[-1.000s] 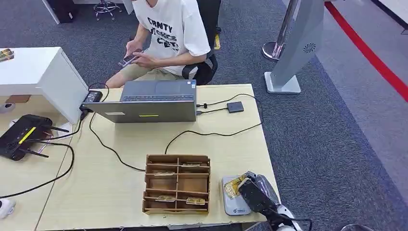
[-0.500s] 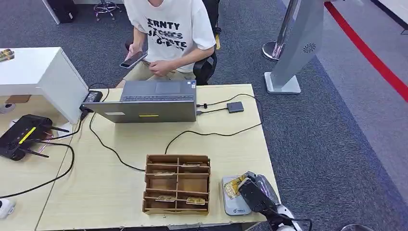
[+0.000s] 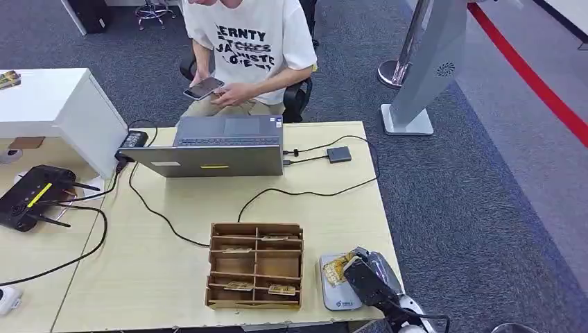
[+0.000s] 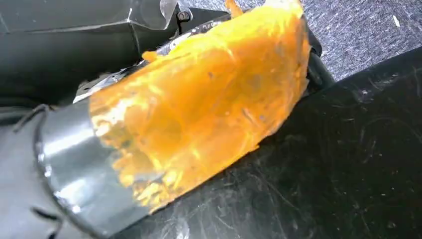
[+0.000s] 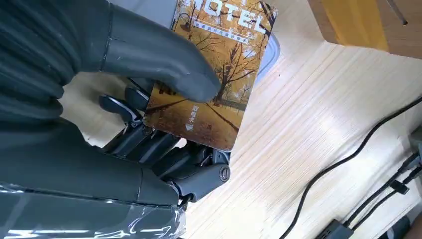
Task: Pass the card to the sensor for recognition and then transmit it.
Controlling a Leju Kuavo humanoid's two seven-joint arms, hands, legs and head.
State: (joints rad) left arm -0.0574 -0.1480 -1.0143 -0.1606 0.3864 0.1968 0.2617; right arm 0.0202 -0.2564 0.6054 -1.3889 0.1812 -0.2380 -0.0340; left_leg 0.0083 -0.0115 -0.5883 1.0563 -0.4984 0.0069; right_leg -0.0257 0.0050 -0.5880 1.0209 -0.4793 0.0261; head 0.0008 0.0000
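My right hand [image 3: 365,279] is at the table's near right corner and pinches a hotel card [image 3: 337,268] printed with yellow autumn trees. The card lies flat over the grey sensor pad [image 3: 338,297], close to it; whether they touch I cannot tell. In the right wrist view the thumb [image 5: 159,55] presses on the card [image 5: 219,84] and the dark fingers [image 5: 164,149] curl under it. The left wrist view has a blurred grey shape [image 4: 20,189] at its edge, too unclear to say how my left hand stands.
A wooden box with compartments [image 3: 255,265] holding cards stands just left of the pad. Behind it are black cables [image 3: 305,191], a laptop [image 3: 215,149] and a small black box [image 3: 339,154]. A seated person [image 3: 249,48] holds a phone. A router [image 3: 31,194] lies at the left.
The person behind the laptop has shifted with the phone. My right hand and the card stay where they were over the pad.
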